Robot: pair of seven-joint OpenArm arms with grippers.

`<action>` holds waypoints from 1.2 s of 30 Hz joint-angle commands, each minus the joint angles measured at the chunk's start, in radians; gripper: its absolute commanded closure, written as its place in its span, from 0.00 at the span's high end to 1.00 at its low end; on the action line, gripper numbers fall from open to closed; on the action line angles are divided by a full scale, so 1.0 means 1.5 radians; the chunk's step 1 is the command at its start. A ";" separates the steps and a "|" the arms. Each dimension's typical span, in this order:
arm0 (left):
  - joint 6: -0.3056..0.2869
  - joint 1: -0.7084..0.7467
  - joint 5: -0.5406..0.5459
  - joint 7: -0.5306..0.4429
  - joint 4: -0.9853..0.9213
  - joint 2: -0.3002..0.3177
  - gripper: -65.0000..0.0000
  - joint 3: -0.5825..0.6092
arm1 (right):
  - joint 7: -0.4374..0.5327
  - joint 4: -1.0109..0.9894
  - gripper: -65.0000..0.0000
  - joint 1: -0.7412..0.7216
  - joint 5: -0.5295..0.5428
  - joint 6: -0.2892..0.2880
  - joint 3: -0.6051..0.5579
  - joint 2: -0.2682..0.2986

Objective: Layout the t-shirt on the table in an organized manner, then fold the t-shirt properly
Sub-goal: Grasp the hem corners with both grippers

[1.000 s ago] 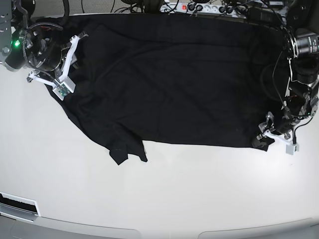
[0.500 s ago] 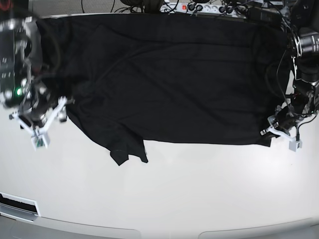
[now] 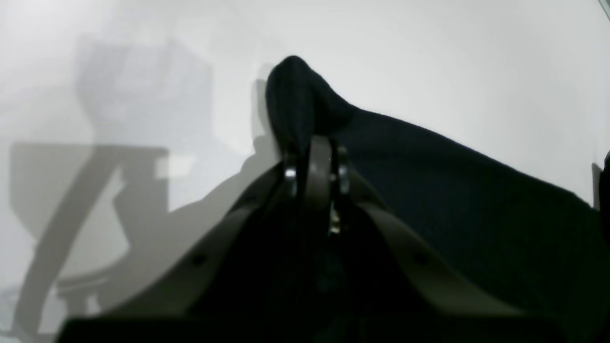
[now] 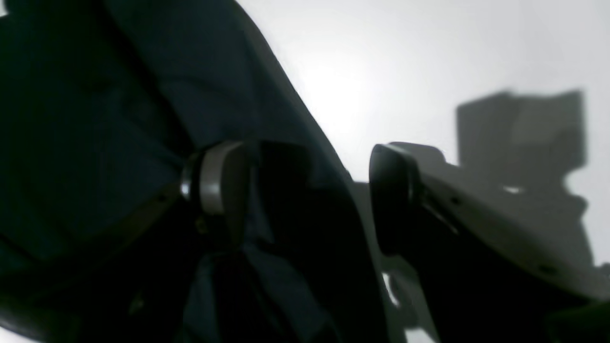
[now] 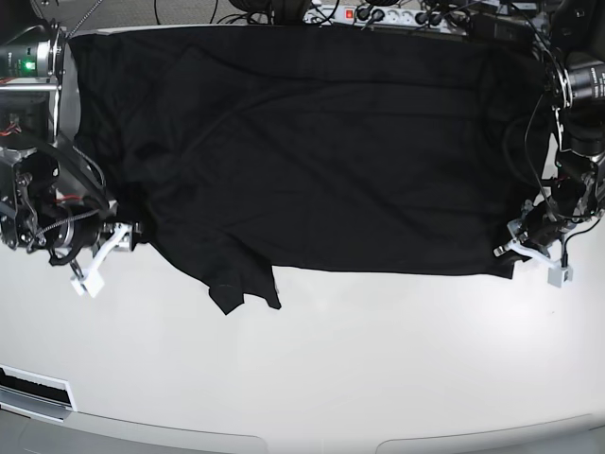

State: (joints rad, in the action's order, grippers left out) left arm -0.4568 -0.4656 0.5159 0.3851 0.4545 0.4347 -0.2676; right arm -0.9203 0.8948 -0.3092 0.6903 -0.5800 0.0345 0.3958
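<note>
The black t-shirt lies spread wide over the far half of the white table, with one sleeve sticking out toward the front. At the shirt's right front corner, my left gripper is shut on the fabric. In the left wrist view its fingers pinch a fold of t-shirt that bulges out beyond them. My right gripper stands open at the shirt's left edge. In the right wrist view the t-shirt edge runs between its fingers, nothing pinched.
A power strip and cables line the table's back edge behind the shirt. Arm bases stand at the far left and far right. A dark slot sits at the front left corner.
My right arm came off the shirt's upper left part, swung down to its lower left edge and opened. My left gripper closed on the right front corner.
</note>
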 commanded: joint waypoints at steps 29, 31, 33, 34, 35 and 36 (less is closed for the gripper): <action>-0.010 -0.036 -0.005 0.011 0.007 0.013 0.00 0.000 | 0.116 0.030 0.00 -0.027 -0.176 -0.055 0.004 -0.042; -0.036 -0.052 -0.004 0.017 0.007 0.017 0.00 0.000 | 0.093 0.066 0.00 -0.026 -0.158 -0.058 0.004 -0.039; -0.059 -0.066 -0.001 0.029 0.007 0.022 0.00 0.000 | 0.069 0.114 0.00 -0.021 -0.145 -0.061 0.004 -0.032; -0.071 -0.073 0.002 0.033 0.007 0.024 0.00 0.000 | 0.057 0.137 0.00 -0.021 -0.143 -0.060 0.004 -0.027; -0.077 -0.078 0.010 0.040 0.007 0.026 0.00 0.000 | 0.048 0.161 0.00 -0.021 -0.144 -0.060 0.004 -0.022; -0.083 -0.083 0.020 0.046 0.007 0.028 0.00 0.000 | 0.040 0.184 0.00 -0.021 -0.144 -0.060 0.004 -0.017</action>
State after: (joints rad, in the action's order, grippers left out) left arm -0.5674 -0.5610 0.5251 0.4717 0.4507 0.4599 -0.2638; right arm -0.8818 1.1542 -0.3130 0.4587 -0.6662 0.0349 0.3550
